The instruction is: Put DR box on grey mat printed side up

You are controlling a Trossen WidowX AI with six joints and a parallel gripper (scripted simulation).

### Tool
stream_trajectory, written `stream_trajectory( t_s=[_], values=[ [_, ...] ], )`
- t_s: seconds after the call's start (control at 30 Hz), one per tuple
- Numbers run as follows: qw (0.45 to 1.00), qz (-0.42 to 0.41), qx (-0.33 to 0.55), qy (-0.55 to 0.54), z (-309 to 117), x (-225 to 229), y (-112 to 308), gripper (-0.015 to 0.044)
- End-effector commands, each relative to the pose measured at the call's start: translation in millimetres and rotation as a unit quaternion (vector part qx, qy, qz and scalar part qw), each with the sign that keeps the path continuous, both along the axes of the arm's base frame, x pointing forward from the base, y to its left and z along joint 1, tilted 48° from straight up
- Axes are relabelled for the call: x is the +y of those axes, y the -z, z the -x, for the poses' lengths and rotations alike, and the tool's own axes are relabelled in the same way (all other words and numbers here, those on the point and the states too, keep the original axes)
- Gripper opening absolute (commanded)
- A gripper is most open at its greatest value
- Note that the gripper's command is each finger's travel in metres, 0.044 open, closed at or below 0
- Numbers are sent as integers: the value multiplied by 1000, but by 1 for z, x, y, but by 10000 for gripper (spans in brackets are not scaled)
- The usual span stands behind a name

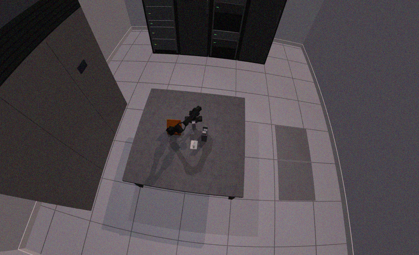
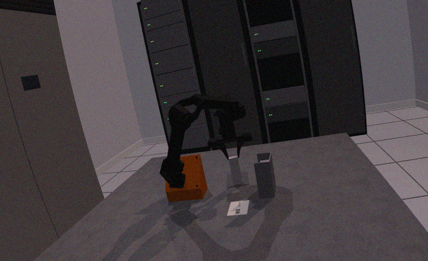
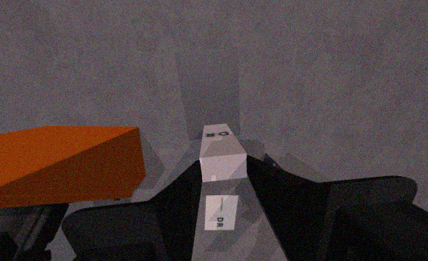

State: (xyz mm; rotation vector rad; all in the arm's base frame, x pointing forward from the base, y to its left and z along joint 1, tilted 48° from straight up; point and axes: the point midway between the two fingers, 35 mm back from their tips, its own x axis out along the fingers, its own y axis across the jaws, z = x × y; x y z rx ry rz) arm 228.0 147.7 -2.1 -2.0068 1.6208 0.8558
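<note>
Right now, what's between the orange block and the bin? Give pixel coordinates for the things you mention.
The DR box (image 1: 193, 124) (image 2: 235, 170) (image 3: 224, 167), held in the fingers (image 2: 238, 149). The exterior view shows it, with the grey mat (image 2: 244, 179) (image 3: 210, 94) partly behind.

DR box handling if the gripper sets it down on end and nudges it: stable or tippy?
Probably tippy: the DR box looks tall and narrow. Likely stiff too, given flat faces and straight edges between the gripper's fingers. Its flat sides suggest it would slide rather than roll once lying down.
</note>
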Motion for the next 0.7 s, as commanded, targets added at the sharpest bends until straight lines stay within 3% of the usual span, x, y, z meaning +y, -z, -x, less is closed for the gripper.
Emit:
stream_trajectory(
  t_s=[0.0, 0.27, 0.4, 0.67],
  values=[
    [1000, 2, 3, 0, 1, -4, 4, 156],
    [1000, 2, 3, 0, 0, -8, 8, 156],
    [1000, -1, 1, 4, 0, -7, 7, 240],
    [1000, -1, 1, 4, 0, -7, 7, 240]
  ],
)
